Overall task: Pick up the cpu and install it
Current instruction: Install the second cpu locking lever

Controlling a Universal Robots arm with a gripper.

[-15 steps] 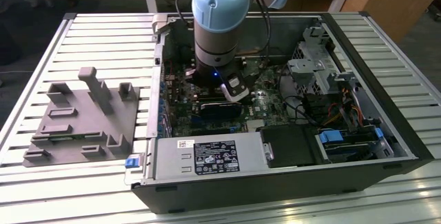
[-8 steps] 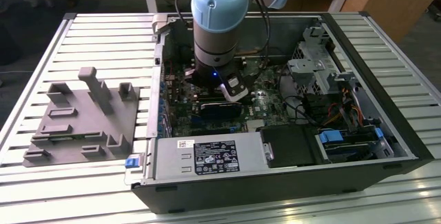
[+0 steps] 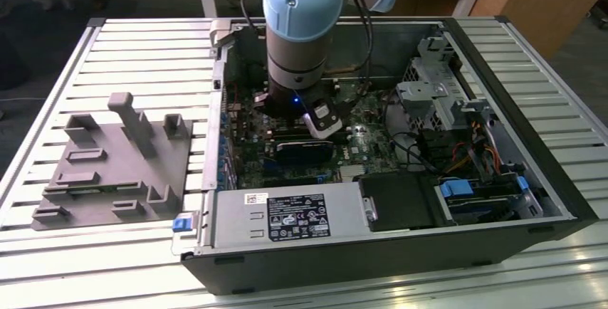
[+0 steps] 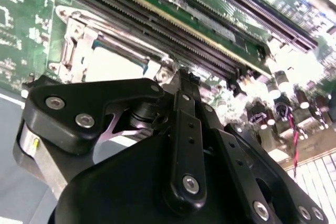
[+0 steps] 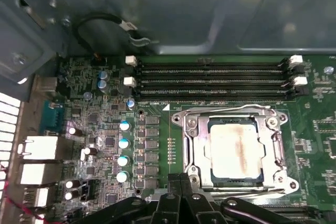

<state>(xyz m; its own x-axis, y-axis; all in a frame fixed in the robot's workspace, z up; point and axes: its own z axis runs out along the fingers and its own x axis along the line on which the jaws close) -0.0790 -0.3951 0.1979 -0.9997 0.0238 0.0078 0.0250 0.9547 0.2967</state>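
Note:
The cpu [image 5: 235,150], a silver-grey square with a pale brown smear on its top plate, lies flat inside the motherboard socket, whose metal frame [image 5: 191,148] surrounds it. My gripper [image 5: 180,179] hovers just off the socket's corner, its black fingers pressed together with nothing between them. In the second wrist view the black gripper linkage [image 4: 184,129] fills the foreground, and the cpu [image 4: 113,61] shows as a bright patch in the socket behind the fingertips [image 4: 182,77]. In the exterior view my arm [image 3: 299,38] reaches straight down into the open computer case [image 3: 380,252].
Several long memory slots [image 5: 210,77] run beside the socket. Capacitors [image 5: 124,150] and rear ports [image 5: 39,148] stand on the socket's other side. The case holds a power supply [image 3: 285,216], drive cage [image 3: 428,95] and cables [image 3: 475,152]. A grey fixture [image 3: 114,159] sits at the exterior view's left.

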